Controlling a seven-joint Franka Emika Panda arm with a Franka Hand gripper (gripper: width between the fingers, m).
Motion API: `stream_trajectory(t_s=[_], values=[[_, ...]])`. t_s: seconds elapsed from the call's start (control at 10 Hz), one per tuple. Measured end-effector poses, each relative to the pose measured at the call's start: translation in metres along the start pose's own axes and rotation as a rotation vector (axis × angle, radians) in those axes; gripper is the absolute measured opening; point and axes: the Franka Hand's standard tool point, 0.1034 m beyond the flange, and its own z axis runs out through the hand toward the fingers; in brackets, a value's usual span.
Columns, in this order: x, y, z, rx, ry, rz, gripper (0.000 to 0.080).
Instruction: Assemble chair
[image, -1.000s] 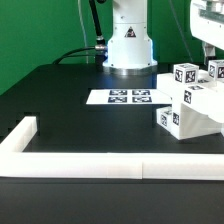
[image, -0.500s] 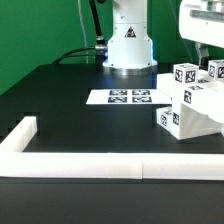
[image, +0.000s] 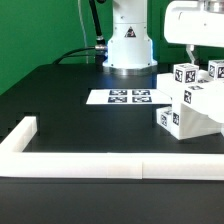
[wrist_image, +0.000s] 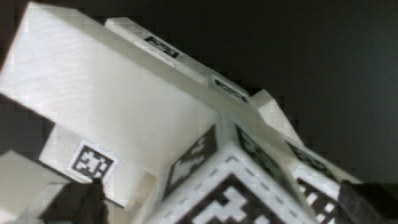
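**Chair parts stacked at edge, pincer wide and empty above them**

Currently the chair parts (image: 192, 100) sit in a tight cluster on the black surface (image: 70, 95), at the exterior view's right, partly cut off by the frame. Several tagged white blocks are visible, touching or stacked; can't tell which are already joined. In the wrist view, a broad flat white piece (wrist_image: 125, 95) fills the upper left of the picture, with tagged blocks (wrist_image: 240, 185) close under the camera.

Handling, as a guess: rigid moulded plastic, light, smooth faces, so likely a bit slippery. Not fragile. Best hold looks like across two parallel flat faces of one block or leg, off the tags and clear of the neighbours. The flat panel is probably better pinched across its thin edge than its wide face.

Pincer (image: 197, 52): jaws spread fully, holding nothing, hanging above the cluster at the exterior view's upper right. The fingertips are barely visible there, so clearance is uncertain.

Further out: the marker board (image: 123, 97) lies flat mid-surface, near the robot base (image: 130, 45). A long white border wall (image: 100, 160) runs along the near edge, well apart from the parts.
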Motion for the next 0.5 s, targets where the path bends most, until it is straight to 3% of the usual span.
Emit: stream_trajectory(t_s=[0.5], values=[[-0.0004, -0.0001, 0.0002, -0.002, 0.001, -0.245, 0.0649]])
